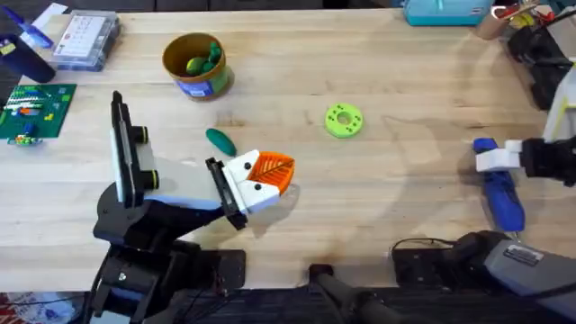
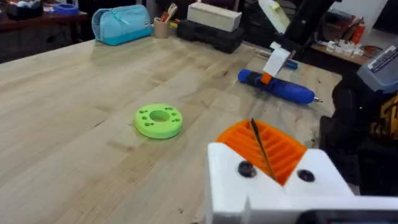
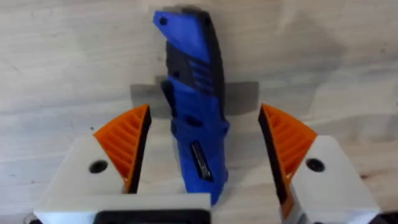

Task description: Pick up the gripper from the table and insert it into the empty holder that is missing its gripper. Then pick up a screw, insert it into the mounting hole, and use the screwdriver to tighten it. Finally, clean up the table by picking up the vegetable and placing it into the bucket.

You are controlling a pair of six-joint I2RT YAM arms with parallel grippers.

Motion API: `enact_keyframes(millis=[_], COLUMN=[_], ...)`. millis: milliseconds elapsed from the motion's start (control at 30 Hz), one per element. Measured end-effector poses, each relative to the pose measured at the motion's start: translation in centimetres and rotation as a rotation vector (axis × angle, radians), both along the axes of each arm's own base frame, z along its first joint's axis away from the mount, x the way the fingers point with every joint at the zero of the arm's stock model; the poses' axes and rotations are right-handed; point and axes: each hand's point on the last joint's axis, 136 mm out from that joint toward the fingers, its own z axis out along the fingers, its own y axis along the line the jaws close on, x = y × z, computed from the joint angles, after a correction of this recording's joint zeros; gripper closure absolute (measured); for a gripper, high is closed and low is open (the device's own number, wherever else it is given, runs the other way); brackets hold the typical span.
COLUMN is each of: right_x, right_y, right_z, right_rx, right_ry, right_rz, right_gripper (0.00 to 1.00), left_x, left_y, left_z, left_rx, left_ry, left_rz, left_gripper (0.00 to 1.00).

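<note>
The blue screwdriver (image 1: 501, 192) lies on the table at the right. My right gripper (image 3: 204, 127) is open and straddles its body (image 3: 193, 124), orange pads on either side without touching it. From the left wrist view that gripper (image 2: 272, 65) sits over the screwdriver (image 2: 280, 87). The dark-green vegetable (image 1: 220, 140) lies on the wood just behind my left gripper (image 1: 274, 173), which is shut with its orange pads (image 2: 264, 146) pressed together on nothing. The ochre bucket (image 1: 196, 83) stands at the back left with green pieces inside. The loose gripper, the holder and the screw are out of view.
A lime-green ring with holes (image 1: 343, 120) lies mid-table. A clear compartment box (image 1: 85, 40) and a green circuit board (image 1: 36, 110) sit at the far left. A teal pouch (image 1: 445, 11) and a black case (image 2: 211, 34) line the back edge.
</note>
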Motion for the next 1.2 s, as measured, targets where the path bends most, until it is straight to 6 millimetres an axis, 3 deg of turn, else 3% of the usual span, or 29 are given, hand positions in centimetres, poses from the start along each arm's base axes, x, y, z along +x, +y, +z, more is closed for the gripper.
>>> enact_keyframes(millis=[167,433,667,967,1200], right_x=[1.6,2.0,1.5,1.1,0.1], right_y=[0.5,1.3,1.6,-0.6,0.2], right_z=[-1.2,-1.8,-1.9,-2.0,-3.6], right_rx=[0.067,0.128,0.141,0.026,0.050], right_ry=[-0.046,-0.054,-0.036,0.003,0.047], right_rz=[0.016,0.022,0.020,0.006,0.036], right_gripper=[0.005,0.005,0.005,0.004,0.006], left_x=[0.0,0.0,0.0,0.0,0.0], left_y=[0.0,0.0,0.0,0.0,0.0], left_z=[0.0,0.0,0.0,0.0,0.0], left_rx=[0.000,0.000,0.000,0.000,0.000], left_ry=[0.000,0.000,0.000,0.001,0.000], left_rz=[0.000,0.000,0.000,0.000,0.000], left_gripper=[0.988,0.988,0.986,0.988,0.987])
